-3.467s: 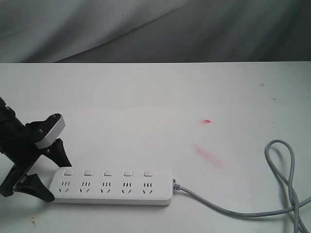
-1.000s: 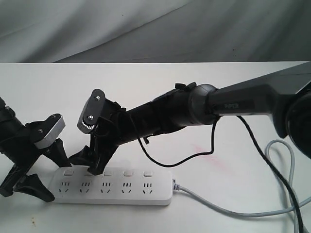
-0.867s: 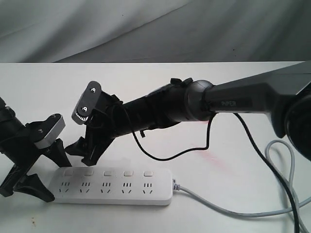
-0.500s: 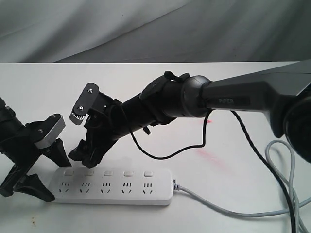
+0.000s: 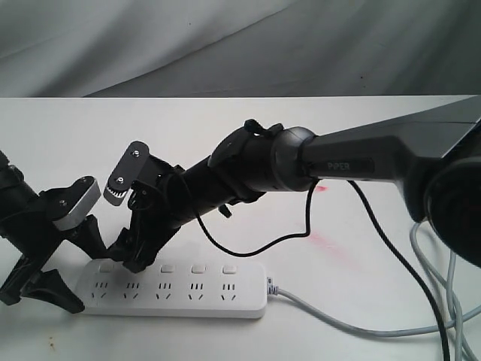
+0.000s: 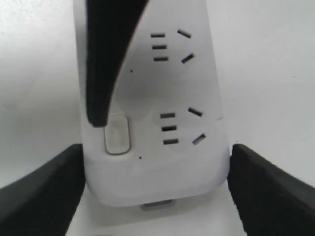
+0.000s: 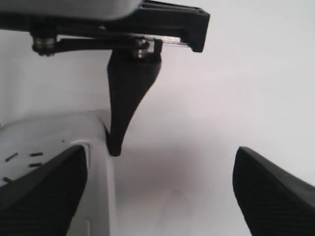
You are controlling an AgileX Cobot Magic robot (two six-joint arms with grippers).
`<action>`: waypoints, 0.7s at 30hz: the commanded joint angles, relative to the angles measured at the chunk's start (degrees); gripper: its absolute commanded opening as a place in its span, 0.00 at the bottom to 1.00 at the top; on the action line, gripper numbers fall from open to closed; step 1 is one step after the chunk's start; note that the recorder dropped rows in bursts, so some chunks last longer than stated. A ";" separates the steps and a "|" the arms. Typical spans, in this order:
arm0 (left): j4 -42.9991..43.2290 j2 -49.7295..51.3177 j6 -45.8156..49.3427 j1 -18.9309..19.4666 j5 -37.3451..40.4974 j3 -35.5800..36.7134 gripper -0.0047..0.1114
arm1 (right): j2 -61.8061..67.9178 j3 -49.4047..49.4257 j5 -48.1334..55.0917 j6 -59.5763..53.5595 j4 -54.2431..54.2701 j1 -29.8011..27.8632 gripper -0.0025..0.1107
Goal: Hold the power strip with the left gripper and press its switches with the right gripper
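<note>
The white power strip (image 5: 174, 295) lies flat near the table's front edge. My left gripper (image 5: 86, 280) is shut on its left end, one black finger against each long side (image 6: 156, 160). The switches (image 5: 198, 268) run along the strip's far edge. My right gripper (image 5: 126, 259) is open and reaches in from the right, low over the left part of the strip. One of its fingers (image 6: 106, 64) covers the second switch, with its tip at the edge of the end switch (image 6: 117, 133). Whether it touches I cannot tell. In the right wrist view my right gripper (image 7: 160, 196) stands wide open beside the left gripper's finger (image 7: 120, 113).
The strip's grey cord (image 5: 353, 323) runs right and loops at the table's right edge. A thin black cable (image 5: 255, 244) hangs under the right arm (image 5: 338, 162). Red smears (image 5: 323, 241) mark the white table (image 5: 225, 135). Grey cloth hangs behind.
My right gripper lifted off the second switch, drifted left, and has come down again over the strip's left end. The left gripper and the strip stayed still.
</note>
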 commanded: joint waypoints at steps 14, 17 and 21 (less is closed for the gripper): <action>0.39 0.06 0.33 -0.16 0.14 0.19 0.40 | 2.44 -5.71 0.12 8.47 -10.94 3.24 0.68; 0.39 0.06 0.33 -0.16 0.14 0.19 0.40 | 2.70 -5.71 -1.29 8.47 -10.70 3.97 0.68; 0.39 0.06 0.33 -0.16 0.14 0.19 0.40 | 2.70 -5.71 -2.34 8.47 -10.81 3.85 0.68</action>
